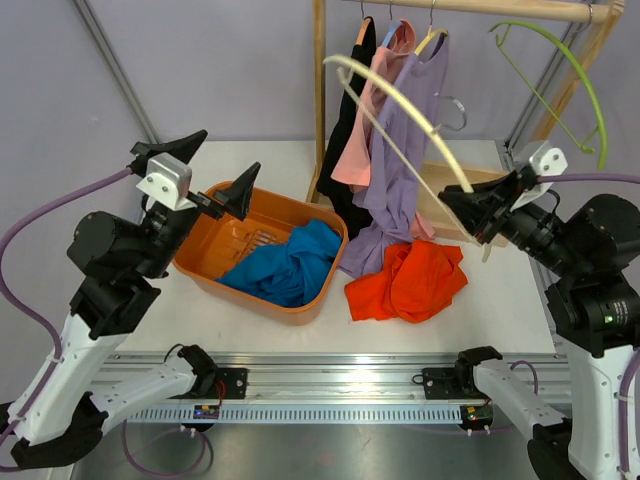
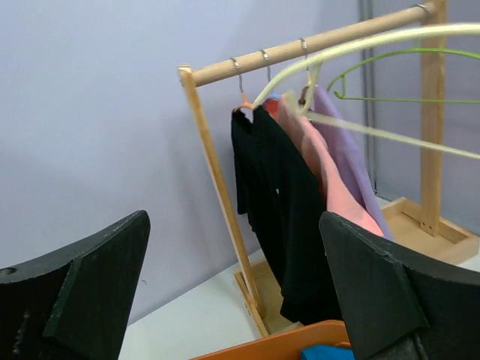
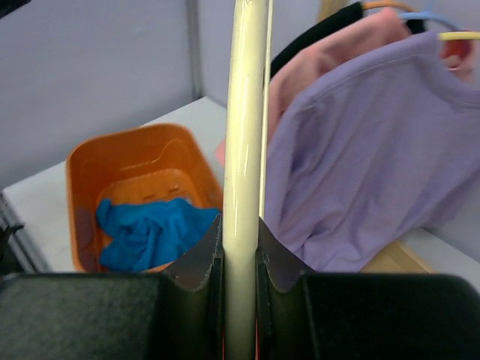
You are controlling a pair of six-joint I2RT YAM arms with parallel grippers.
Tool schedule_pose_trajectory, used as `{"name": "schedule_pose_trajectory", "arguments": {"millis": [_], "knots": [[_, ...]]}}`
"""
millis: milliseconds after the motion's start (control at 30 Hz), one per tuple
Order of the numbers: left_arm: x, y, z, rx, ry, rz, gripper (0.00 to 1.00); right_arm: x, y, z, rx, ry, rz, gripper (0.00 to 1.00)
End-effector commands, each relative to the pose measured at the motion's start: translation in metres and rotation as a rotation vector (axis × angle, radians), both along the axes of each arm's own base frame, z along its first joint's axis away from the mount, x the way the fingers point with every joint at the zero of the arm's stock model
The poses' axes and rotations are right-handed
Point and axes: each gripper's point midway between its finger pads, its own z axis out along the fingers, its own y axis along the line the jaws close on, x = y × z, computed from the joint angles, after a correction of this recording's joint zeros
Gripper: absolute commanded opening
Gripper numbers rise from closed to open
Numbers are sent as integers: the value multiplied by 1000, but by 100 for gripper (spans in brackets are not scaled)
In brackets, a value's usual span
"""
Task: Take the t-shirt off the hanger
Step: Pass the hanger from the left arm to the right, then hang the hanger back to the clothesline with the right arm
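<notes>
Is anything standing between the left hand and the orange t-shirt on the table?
Yes. The orange basket, holding a blue t-shirt, sits between the open left hand and the orange t-shirt.

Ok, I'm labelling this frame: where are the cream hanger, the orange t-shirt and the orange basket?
cream hanger (image 3: 246,150), right wrist view, middle of its bar.
orange t-shirt (image 1: 410,280), top view, middle of the heap.
orange basket (image 1: 283,212), top view, far inner wall.

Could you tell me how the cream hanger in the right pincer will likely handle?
Probably stiff: the cream hanger holds its arc though gripped at one end. Likely light, being thin. Its glossy surface might slip.
</notes>
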Motion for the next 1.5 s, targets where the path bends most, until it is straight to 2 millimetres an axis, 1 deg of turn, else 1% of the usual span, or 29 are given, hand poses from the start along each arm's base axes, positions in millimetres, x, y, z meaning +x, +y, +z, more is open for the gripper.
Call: {"name": "schedule_pose_trajectory", "arguments": {"millis": [0,33,67,100,200,233,333,467,500,567,600,633,700,767,800,867,900,933,967,1000,1067,1100,1133,1167,1200,1233,1267,1300,1467], "knots": [[17,13,-15,-66,126,105,99,15,-35,77,251,-159,-259,0],[18,12,-20,-67,143,102,99,18,-47,82,279,-169,-330,0],[18,11,-24,-80,160,97,99,19,-53,84,289,-173,-365,0],[22,6,-36,-69,185,93,99,16,-60,88,307,-191,-399,0],[23,0,-50,-78,212,70,99,18,-85,85,346,-185,-538,0],[25,-2,-53,-79,218,66,99,23,-100,83,365,-172,-628,0],[26,-8,-58,-82,238,46,99,28,-115,64,335,-124,-722,0],[28,-24,-65,-69,266,-8,99,32,-114,35,287,-40,-735,0],[29,-26,-67,-64,274,-13,99,38,-113,22,258,6,-743,0],[28,-31,-68,-63,286,-38,99,47,-117,9,232,60,-784,0],[29,-34,-71,-57,295,-45,99,58,-116,-4,191,113,-799,0],[29,-35,-72,-56,301,-52,99,60,-119,-2,191,119,-817,0],[28,-39,-75,-51,309,-69,99,72,-115,-5,168,136,-812,0],[26,-41,-76,-52,313,-84,99,80,-114,-2,155,130,-811,0],[26,-42,-78,-51,317,-86,99,92,-112,-6,140,143,-813,0],[25,-43,-79,-56,323,-95,99,102,-117,1,137,140,-851,0],[25,-43,-81,-57,326,-96,99,117,-114,-1,122,152,-854,0],[24,-44,-82,-56,328,-104,99,130,-114,5,115,138,-860,0],[24,-44,-81,-58,326,-106,99,127,-114,13,121,119,-852,0],[24,-45,-82,-58,326,-106,99,137,-109,21,123,117,-832,0],[23,-47,-83,-52,327,-117,99,151,-116,24,125,138,-841,0],[23,-48,-84,-49,329,-123,99,170,-121,8,99,204,-855,0],[23,-48,-84,-48,329,-126,99,171,-120,26,138,192,-821,0],[22,-49,-84,-44,329,-131,99,178,-132,28,144,199,-842,0],[22,-49,-84,-45,330,-131,99,189,-131,32,134,205,-823,0],[22,-50,-86,-41,335,-132,99,193,-128,34,131,205,-805,0],[21,-50,-88,-40,336,-135,99,203,-137,29,123,225,-815,0],[21,-49,-88,-40,336,-135,99,203,-131,40,122,197,-775,0],[21,-54,-95,-64,366,-153,99,228,-129,43,119,219,-736,0]]}}
